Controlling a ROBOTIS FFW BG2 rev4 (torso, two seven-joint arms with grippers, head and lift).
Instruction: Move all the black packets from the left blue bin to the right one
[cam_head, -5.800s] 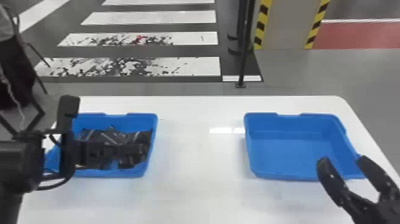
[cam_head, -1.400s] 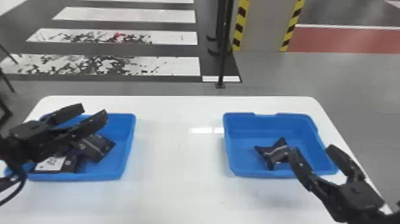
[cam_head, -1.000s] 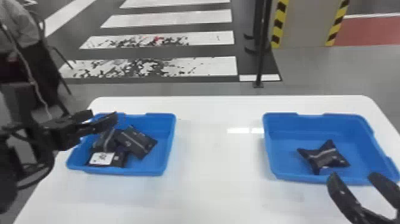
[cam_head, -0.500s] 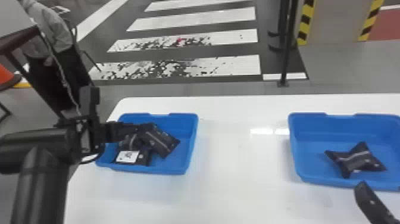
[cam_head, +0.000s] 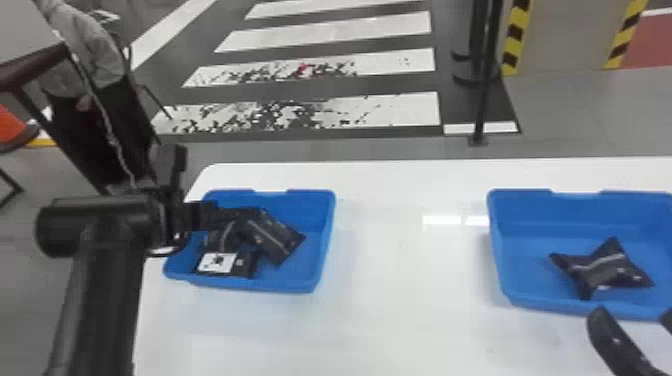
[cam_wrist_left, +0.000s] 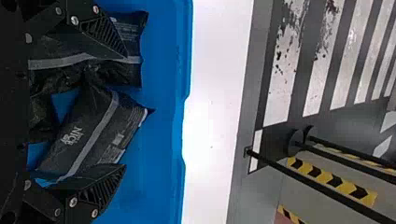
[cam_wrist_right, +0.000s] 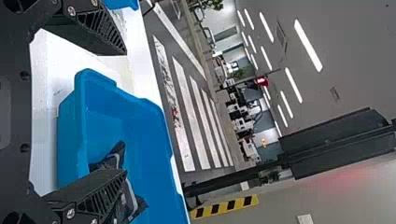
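In head-view clock terms, can pass over the white table (cam_head: 405, 310) toward 5 o'clock, between bins. Inside the left blue bin (cam_head: 300, 205), leaves room at 2 to 5; meets black packets (cam_head: 272, 237) at 7 to 1, left gripper (cam_head: 212, 214) at 10. Inside the right blue bin (cam_head: 545, 217), leaves room at 12; meets a packet (cam_head: 602, 270) toward 6, right gripper (cam_head: 634, 317) near 5.

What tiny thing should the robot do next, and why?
I'd guess the left claw should ease down a little, then close on the packet lying mostly between its spread fingers. That packet is in the left bin with others that belong in the right bin, where one packet lies.
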